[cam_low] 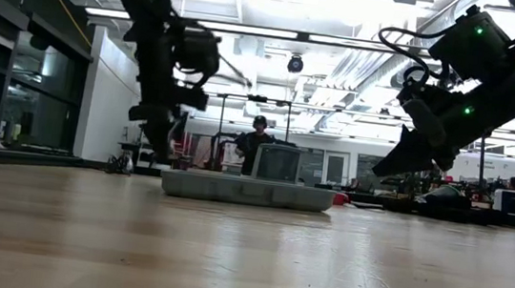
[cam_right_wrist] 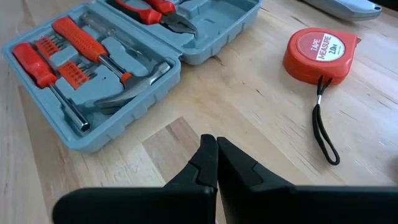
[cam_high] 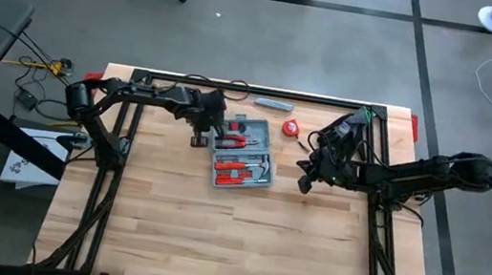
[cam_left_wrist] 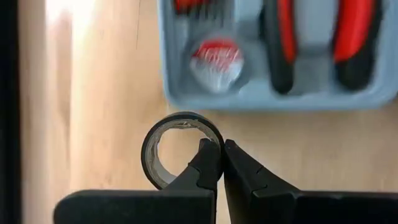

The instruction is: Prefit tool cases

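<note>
The blue-grey tool case [cam_high: 244, 154] lies open on the wooden table, red-handled tools set in both halves [cam_right_wrist: 124, 56]. My left gripper [cam_high: 200, 136] hangs just off the case's left edge, shut on a small black tape roll [cam_left_wrist: 183, 149]. My right gripper [cam_high: 306, 180] hovers shut over bare wood to the right of the case, touching nothing [cam_right_wrist: 216, 146]. In the low view the case [cam_low: 248, 189] sits flat, with the left gripper [cam_low: 156, 148] above the table beside it. My left gripper pinches the tape roll's ring wall [cam_left_wrist: 217, 134], one finger [cam_left_wrist: 202, 171] inside the hole and the other outside. The fingers come from above, pointing steeply down. The roll's hole faces upward, level, beside the case's edge; in the low view the fingertips stand clear of the table.
A red tape measure [cam_high: 290, 126] with a black wrist loop [cam_right_wrist: 326, 134] lies on the table right of the case, near my right gripper. A slim grey-blue bar [cam_high: 273, 104] lies at the far edge. The near half of the table [cam_high: 212, 239] is bare wood.
</note>
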### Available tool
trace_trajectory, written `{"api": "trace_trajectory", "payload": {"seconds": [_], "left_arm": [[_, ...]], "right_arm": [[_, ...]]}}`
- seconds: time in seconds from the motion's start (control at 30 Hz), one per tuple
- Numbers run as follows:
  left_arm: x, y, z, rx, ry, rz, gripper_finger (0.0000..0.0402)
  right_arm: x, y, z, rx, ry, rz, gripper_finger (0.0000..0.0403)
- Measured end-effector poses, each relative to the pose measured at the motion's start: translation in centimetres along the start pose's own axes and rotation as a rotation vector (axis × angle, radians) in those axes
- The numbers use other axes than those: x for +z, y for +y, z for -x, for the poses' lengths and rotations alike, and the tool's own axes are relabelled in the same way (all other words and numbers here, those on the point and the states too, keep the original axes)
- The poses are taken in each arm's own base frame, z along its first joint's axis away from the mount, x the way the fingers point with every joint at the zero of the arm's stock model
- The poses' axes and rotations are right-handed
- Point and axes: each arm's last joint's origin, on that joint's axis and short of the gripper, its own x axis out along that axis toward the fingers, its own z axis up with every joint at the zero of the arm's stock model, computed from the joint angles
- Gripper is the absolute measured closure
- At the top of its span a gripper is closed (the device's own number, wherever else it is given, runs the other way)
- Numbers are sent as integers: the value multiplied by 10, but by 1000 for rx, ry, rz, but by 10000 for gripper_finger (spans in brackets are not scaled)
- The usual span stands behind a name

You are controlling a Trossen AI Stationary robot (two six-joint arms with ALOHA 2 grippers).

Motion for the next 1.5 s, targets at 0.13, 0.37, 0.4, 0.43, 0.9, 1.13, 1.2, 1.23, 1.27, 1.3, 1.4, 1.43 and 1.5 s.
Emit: {"api": "trace_trajectory", "payload": {"seconds": [0.13,0.37,0.4,0.43,0.9,1.13,1.2,1.23,1.27,1.3,1.4,1.43,1.5], "left_arm": [[-14,11,-8,-37,27,70,401],[-28,16,-17,-42,59,142,398],[-29,16,-17,-44,61,156,395],[-30,17,-17,-43,63,167,391],[-28,20,-17,5,49,219,324],[-26,19,-16,11,35,239,286],[-22,17,-15,10,7,235,280],[-21,16,-15,9,-4,232,278],[-19,14,-14,7,-18,228,277],[-17,13,-14,10,-32,222,276],[-12,8,-13,12,-59,204,275],[-10,6,-13,12,-70,197,275],[-6,2,-11,13,-90,183,275]], "right_arm": [[0,0,0,0,1,0,403],[0,0,0,-6,1,2,403],[0,0,0,-6,1,2,403],[0,0,0,-7,1,2,403],[0,0,0,-9,0,-6,403],[0,0,0,-9,0,-6,403],[0,0,0,-9,0,-6,403],[0,0,0,-9,1,-6,403],[0,0,0,-9,0,-6,403],[0,0,0,-9,0,-6,403],[0,0,0,-9,1,-6,403],[0,0,0,-9,0,-6,403],[0,-1,0,-14,-2,-6,403]]}}
